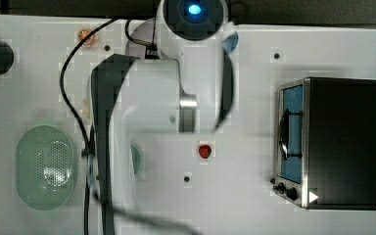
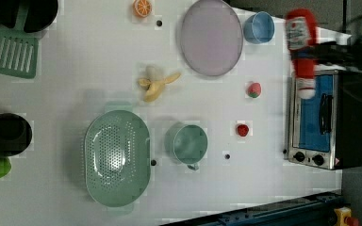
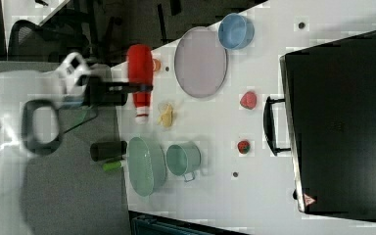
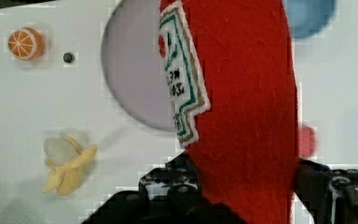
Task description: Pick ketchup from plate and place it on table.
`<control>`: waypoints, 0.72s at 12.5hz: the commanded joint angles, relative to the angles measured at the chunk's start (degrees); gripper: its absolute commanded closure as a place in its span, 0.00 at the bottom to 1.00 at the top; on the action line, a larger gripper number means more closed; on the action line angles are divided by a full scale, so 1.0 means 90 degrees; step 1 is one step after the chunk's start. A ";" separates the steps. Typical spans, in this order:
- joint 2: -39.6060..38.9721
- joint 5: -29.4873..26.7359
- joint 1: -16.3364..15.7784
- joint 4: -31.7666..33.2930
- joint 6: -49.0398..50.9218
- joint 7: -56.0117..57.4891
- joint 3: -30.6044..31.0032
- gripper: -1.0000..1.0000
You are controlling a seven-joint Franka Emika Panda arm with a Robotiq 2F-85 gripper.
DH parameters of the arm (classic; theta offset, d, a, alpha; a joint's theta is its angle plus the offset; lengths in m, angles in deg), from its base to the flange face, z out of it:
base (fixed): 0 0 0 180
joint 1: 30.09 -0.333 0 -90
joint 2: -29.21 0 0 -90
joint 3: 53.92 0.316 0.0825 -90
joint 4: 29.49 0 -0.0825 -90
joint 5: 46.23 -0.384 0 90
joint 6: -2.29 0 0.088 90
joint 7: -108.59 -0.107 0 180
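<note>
The ketchup (image 3: 141,73), a plush red bottle with a white label and a pale cap, hangs in the air with my gripper (image 3: 138,88) shut on its middle. In the left view the ketchup (image 2: 301,44) is high above the table, near the oven's top edge, and my gripper (image 2: 311,51) crosses it. The wrist view has the ketchup (image 4: 242,107) close up between the dark fingers (image 4: 168,186). The greyish-lilac plate (image 2: 210,36) lies bare on the white table (image 2: 75,80); the plate (image 4: 133,79) is below and beside the bottle.
Near the plate are a blue bowl (image 2: 258,27), an orange slice (image 2: 142,7), a banana (image 2: 156,84) and a pink fruit (image 2: 254,89). A strawberry (image 2: 242,130), green cup (image 2: 187,143), green colander (image 2: 117,157) and toaster oven (image 2: 325,117) stand further off.
</note>
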 commanded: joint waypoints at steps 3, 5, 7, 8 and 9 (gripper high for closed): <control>0.0908 -0.0058 0.0289 0.1336 0.0199 0.0092 -0.0496 0.40; 0.1278 -0.0050 0.0286 0.2111 -0.0076 0.0093 -0.0502 0.40; 0.1503 -0.0026 0.0283 0.2911 -0.0855 0.0092 -0.0466 0.40; 0.1529 -0.0026 0.0278 0.3300 -0.1249 0.0094 -0.0458 0.40; 0.1490 -0.0027 0.0268 0.3646 -0.1606 0.0092 -0.0449 0.40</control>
